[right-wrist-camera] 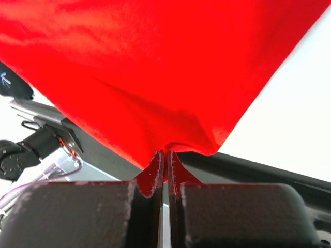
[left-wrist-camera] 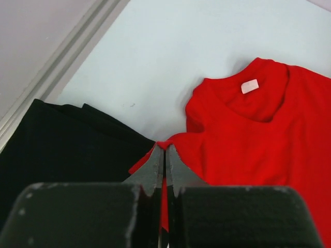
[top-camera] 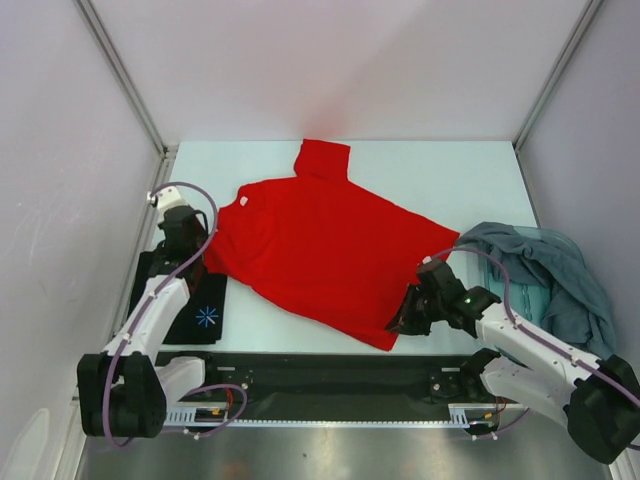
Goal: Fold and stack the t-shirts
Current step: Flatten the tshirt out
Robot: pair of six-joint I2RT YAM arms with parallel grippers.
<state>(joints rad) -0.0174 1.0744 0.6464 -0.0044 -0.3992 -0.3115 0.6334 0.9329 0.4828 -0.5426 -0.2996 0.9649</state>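
Note:
The red t-shirt (top-camera: 320, 250) lies spread at a slant across the table, neck to the left with a white label (left-wrist-camera: 250, 86). My left gripper (top-camera: 200, 258) is shut on its left sleeve edge (left-wrist-camera: 165, 146), beside the folded black t-shirt with the starburst print (top-camera: 185, 300). My right gripper (top-camera: 405, 320) is shut on the red shirt's bottom hem corner (right-wrist-camera: 170, 147) and lifts it off the table. The teal-grey t-shirts (top-camera: 550, 275) lie in a crumpled heap at the right.
White enclosure walls stand on the left, back and right of the light table (top-camera: 430, 175). A black strip (top-camera: 330, 370) and a metal rail with the arm bases run along the near edge.

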